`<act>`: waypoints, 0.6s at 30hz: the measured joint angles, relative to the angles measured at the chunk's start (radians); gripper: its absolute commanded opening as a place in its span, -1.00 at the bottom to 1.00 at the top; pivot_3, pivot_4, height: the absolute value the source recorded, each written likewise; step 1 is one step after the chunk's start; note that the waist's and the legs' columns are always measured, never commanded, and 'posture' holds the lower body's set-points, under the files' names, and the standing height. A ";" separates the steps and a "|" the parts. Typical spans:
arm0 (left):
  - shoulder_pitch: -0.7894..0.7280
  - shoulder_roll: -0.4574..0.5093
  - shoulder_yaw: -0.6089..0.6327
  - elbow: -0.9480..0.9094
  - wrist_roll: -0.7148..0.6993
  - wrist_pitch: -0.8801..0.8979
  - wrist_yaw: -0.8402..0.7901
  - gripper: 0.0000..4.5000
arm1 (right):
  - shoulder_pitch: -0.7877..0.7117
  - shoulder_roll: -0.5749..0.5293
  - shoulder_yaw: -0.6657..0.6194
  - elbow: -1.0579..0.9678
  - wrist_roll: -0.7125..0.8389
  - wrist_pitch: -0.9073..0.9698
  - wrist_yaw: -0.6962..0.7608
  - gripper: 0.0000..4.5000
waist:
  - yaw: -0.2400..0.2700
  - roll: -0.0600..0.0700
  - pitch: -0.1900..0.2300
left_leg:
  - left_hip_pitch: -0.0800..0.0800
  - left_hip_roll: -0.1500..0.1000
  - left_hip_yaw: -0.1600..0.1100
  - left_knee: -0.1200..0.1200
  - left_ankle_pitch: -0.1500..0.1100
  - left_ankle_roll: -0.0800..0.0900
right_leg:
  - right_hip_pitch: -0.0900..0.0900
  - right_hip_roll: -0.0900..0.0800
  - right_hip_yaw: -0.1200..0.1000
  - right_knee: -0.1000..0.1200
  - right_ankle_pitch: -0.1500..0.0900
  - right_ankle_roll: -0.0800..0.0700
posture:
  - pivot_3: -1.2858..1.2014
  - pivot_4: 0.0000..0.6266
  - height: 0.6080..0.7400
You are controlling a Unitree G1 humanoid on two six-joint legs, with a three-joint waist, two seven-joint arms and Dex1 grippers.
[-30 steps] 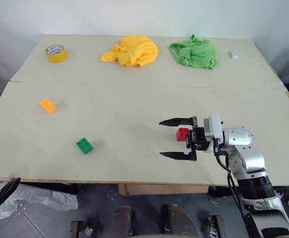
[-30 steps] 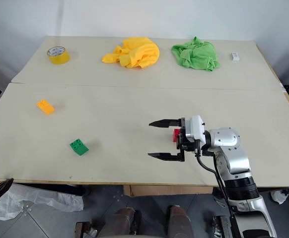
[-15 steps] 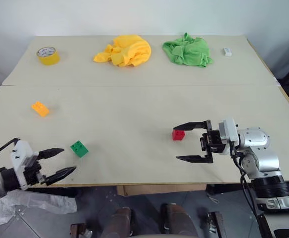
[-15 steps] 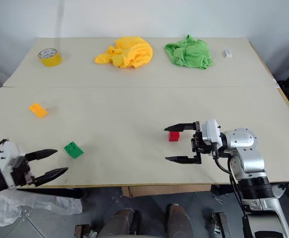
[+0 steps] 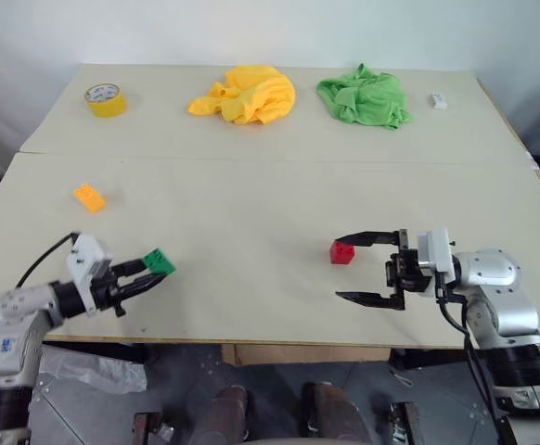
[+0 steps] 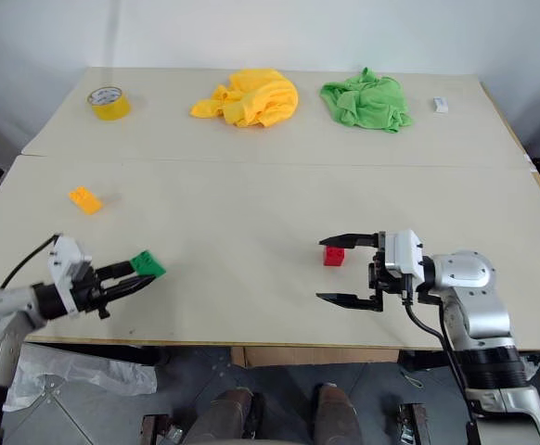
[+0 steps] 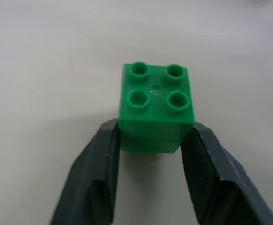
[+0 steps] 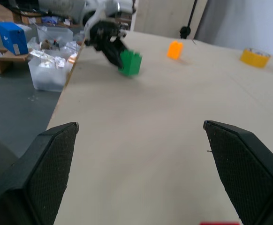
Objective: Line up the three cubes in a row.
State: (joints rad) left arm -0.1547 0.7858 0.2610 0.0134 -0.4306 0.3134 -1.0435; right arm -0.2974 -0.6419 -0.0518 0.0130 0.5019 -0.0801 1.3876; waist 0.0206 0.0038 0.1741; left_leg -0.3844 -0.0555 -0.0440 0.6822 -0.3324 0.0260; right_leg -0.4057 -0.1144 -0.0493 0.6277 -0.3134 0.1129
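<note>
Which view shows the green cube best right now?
The left wrist view: the green cube sits close up, studs visible, clamped between the left gripper fingers. Both eye views show it small at the fingertips; the right wrist view shows it far off.

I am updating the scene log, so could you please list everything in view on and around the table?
green cube: 1, green, left of centre, towards the front, between the left claw's fingers
red cube: 1, red, right of centre, near the right claw
orange-yellow cube: 1, left side
tape roll: 1, yellow, far left corner
yellow cloth: 1, far centre
green cloth: 1, far right
white block: 1, far right corner
table: 1, beige
left claw: shut on the green cube
right claw: open, empty
</note>
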 measured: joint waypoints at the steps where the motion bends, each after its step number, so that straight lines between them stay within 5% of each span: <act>1: -0.049 0.013 -0.028 -0.018 -0.002 0.015 -0.020 -0.34 | 0.013 -0.011 -0.009 -0.008 0.000 0.000 -0.008 1.00 | 0.002 0.000 0.000 | 0.000 0.000 0.000 0.000 0.000 0.000 | 0.000 0.000 0.000 0.000 0.000 0.000 | 0.03 -0.52 1.00; 8: -0.476 -0.038 -0.378 0.005 0.101 0.061 -0.163 -0.34 | 0.104 -0.054 -0.097 -0.012 -0.005 -0.004 -0.066 1.00 | 0.002 0.000 0.000 | -0.001 -0.002 0.002 0.000 0.001 0.002 | 0.001 0.002 0.000 0.001 0.001 0.002 | 0.03 -0.52 1.00; 13: -0.760 -0.290 -0.614 0.415 0.301 -0.116 -0.207 -0.34 | 0.140 -0.056 -0.123 -0.027 -0.015 -0.009 -0.117 1.00 | 0.006 -0.001 0.000 | -0.001 -0.002 0.004 0.001 0.002 0.003 | 0.002 0.008 -0.005 0.001 0.003 0.005 | 0.03 -0.52 1.00; 18: -0.836 -0.382 -0.646 0.674 0.379 -0.248 -0.214 -0.34 | 0.161 -0.054 -0.127 -0.054 -0.015 -0.008 -0.150 1.00 | -0.008 -0.003 0.002 | -0.002 -0.001 0.009 0.000 0.002 0.004 | -0.003 0.009 -0.003 0.001 0.003 0.006 | 0.03 -0.52 1.00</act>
State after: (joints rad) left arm -0.9904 0.4041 -0.3853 0.6872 -0.0515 0.0658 -1.2577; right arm -0.1364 -0.6964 -0.1786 -0.0407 0.4866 -0.0881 1.2380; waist 0.0123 0.0004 0.1761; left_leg -0.3869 -0.0561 -0.0351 0.6818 -0.3301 0.0297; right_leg -0.4083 -0.1054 -0.0526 0.6290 -0.3102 0.1190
